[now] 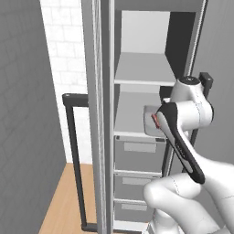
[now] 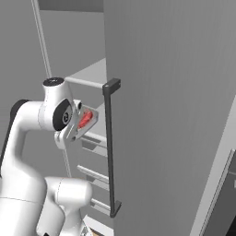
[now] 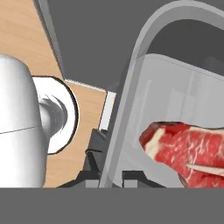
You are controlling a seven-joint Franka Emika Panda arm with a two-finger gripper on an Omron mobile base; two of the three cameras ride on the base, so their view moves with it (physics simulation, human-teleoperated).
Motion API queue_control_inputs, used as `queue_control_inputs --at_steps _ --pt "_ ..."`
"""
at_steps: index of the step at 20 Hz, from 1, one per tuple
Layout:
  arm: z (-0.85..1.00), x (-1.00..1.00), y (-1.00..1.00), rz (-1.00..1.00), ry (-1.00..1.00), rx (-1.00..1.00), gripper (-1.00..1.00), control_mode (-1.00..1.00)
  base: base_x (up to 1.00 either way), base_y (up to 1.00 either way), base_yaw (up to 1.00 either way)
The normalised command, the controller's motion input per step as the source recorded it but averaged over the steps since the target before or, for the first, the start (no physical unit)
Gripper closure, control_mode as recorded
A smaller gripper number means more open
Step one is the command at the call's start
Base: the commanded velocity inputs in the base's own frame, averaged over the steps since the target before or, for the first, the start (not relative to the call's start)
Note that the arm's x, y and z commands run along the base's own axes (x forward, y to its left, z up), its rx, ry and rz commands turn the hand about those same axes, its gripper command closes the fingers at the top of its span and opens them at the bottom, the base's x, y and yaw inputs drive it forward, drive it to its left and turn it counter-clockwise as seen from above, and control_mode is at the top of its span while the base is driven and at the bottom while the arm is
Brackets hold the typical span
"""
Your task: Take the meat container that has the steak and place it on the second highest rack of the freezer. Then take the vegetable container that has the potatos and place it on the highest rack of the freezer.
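Arm: bent, wrist raised beside the freezer (image 1: 137, 137), level with its second shelf (image 1: 132, 123). Gripper (image 3: 103, 175): jaws clamped on tray (image 3: 131, 109) rim (steak (image 3: 183, 151) inside).

steak (image 3: 186, 146) in meat container (image 3: 144, 87); container before freezer (image 1: 141, 68)

A white tiled wall (image 1: 64, 55) stood behind the open cabinet, brightly lit, while a plain grey wall (image 1: 23, 114) closed off the left of the left base view. Below ran a light wood floor (image 1: 66, 201) (the same planks showed in the hand view). A tall grey panel (image 2: 170, 115) rose at the right of the right base view, its face flat and evenly shaded.
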Motion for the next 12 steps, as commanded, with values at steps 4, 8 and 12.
queue_control_inputs --at_steps 4,8,12 --pt "-0.23 0.37 -0.04 -0.11 -0.09 0.00 1.00 -1.00 0.00 0.00 0.00" --pt "-0.16 0.35 -0.11 -0.05 0.00 -0.01 1.00 -1.00 0.00 0.00 0.00" --pt "-0.13 0.42 -0.16 -0.02 0.00 -0.03 1.00 -1.00 0.00 0.00 0.00"
